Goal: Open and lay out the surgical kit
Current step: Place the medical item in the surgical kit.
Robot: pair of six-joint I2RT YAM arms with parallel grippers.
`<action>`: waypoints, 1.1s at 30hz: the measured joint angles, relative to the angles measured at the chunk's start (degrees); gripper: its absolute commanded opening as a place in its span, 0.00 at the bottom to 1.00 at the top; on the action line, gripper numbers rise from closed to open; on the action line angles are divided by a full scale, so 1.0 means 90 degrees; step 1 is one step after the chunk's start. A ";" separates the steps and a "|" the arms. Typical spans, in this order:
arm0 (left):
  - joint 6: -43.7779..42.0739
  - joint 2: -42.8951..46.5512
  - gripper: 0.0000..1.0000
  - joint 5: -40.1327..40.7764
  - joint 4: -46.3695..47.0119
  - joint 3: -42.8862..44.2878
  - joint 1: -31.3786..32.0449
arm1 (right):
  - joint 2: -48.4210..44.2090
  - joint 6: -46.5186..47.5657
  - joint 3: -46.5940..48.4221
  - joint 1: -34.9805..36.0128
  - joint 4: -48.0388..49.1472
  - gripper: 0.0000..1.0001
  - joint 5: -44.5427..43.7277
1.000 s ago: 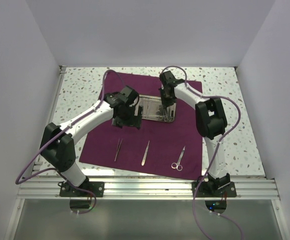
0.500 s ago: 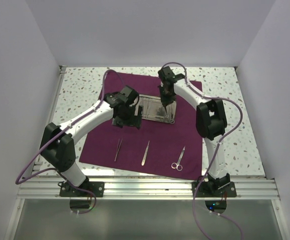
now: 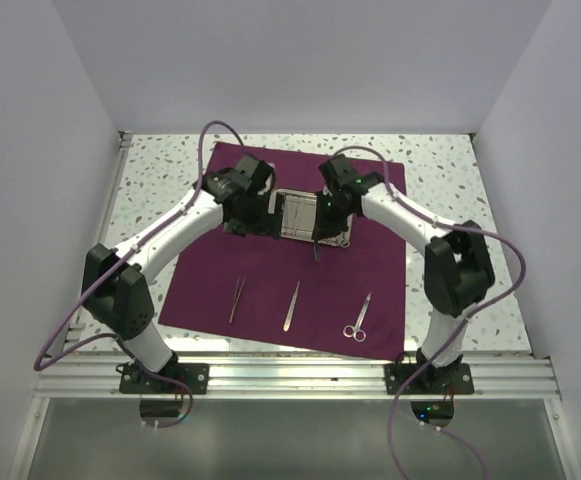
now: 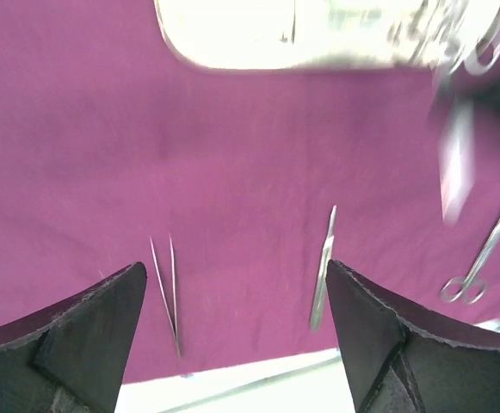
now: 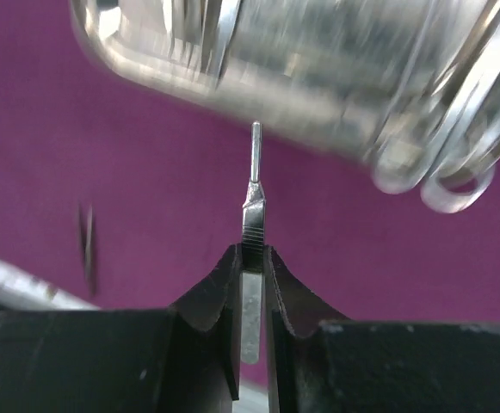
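The dark purple cloth [image 3: 370, 270] lies spread flat on the table. The shiny steel tray [image 3: 300, 215] stands on its far half and holds ring-handled instruments [image 5: 439, 181]. Thin tweezers [image 3: 237, 298], a slim steel tool [image 3: 292, 305] and small scissors [image 3: 359, 319] lie in a row on the near half. My right gripper [image 3: 318, 236] hangs just in front of the tray, shut on a thin flat steel handle [image 5: 252, 215] above the cloth. My left gripper [image 3: 253, 220] is open and empty at the tray's left end; its view shows the tweezers [image 4: 165, 292] and the slim tool [image 4: 323, 280].
The cloth [image 4: 232, 172] ends at a pale speckled tabletop [image 3: 160, 170]. White walls close in the left, right and back. An aluminium rail [image 3: 290, 375] runs along the near edge by the arm bases. Purple cables loop above both arms.
My right gripper has come off the tray toward the near side with the steel handle in it. My left gripper has shifted a little farther back beside the tray.
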State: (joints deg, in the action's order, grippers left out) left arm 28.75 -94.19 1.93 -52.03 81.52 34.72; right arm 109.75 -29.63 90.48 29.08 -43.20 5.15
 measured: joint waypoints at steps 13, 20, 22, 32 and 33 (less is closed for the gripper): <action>-0.0583 -0.1134 0.87 -0.0075 0.0080 0.1897 -0.0986 | -0.1984 -0.3181 -0.2812 0.1166 0.1443 0.00 0.0855; -0.0651 -0.1270 0.87 -0.0277 0.0090 0.1931 -0.1035 | -0.1773 -0.4041 -0.3315 0.1824 0.1462 0.43 0.0872; -0.0653 -0.1270 0.87 -0.0325 0.0119 0.1923 -0.1052 | -0.1734 -0.4172 -0.3315 0.1882 0.1421 0.65 0.0855; -0.0658 -0.1270 0.84 -0.0522 0.0248 0.1790 -0.1107 | -0.1688 -0.4167 -0.3016 0.1904 0.0673 0.77 0.0607; -0.0668 -0.1270 0.83 -0.0546 0.0291 0.1790 -0.1107 | -0.1688 -0.4109 -0.2871 0.1902 0.0508 0.77 0.0495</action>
State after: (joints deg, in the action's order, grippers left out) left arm 22.74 -105.62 -2.98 -49.41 97.62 24.75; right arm 94.56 -66.61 64.64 46.19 -38.63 9.61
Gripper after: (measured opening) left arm 0.848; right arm 0.765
